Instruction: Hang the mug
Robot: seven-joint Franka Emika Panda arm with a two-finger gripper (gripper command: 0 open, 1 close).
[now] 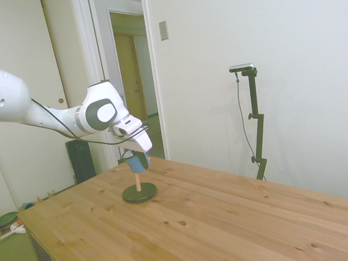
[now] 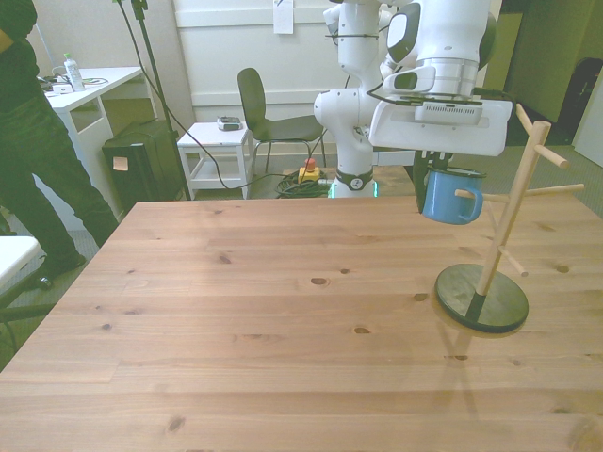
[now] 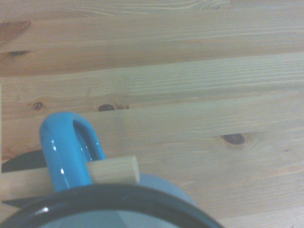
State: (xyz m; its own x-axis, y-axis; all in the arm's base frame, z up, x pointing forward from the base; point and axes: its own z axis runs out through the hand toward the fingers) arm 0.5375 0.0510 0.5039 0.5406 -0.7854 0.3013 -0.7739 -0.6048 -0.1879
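The claw (image 2: 443, 168) is clamped on the mug (image 2: 451, 196) by its dark rim, carrying it upright in the air above the wooden desk (image 2: 264, 320), probably so the handle (image 2: 468, 199) faces out toward the rack. Going from the front view's left, a person (image 2: 33, 141) stands beside the desk, clear of the work. Next comes the mug, and at the front view's right the wooden mug tree (image 2: 509, 226) on its dark round base (image 2: 481, 298). In the wrist view a peg tip (image 3: 114, 170) pokes through the handle loop, so the hanging looks nearly done; lowering and release seem to remain.
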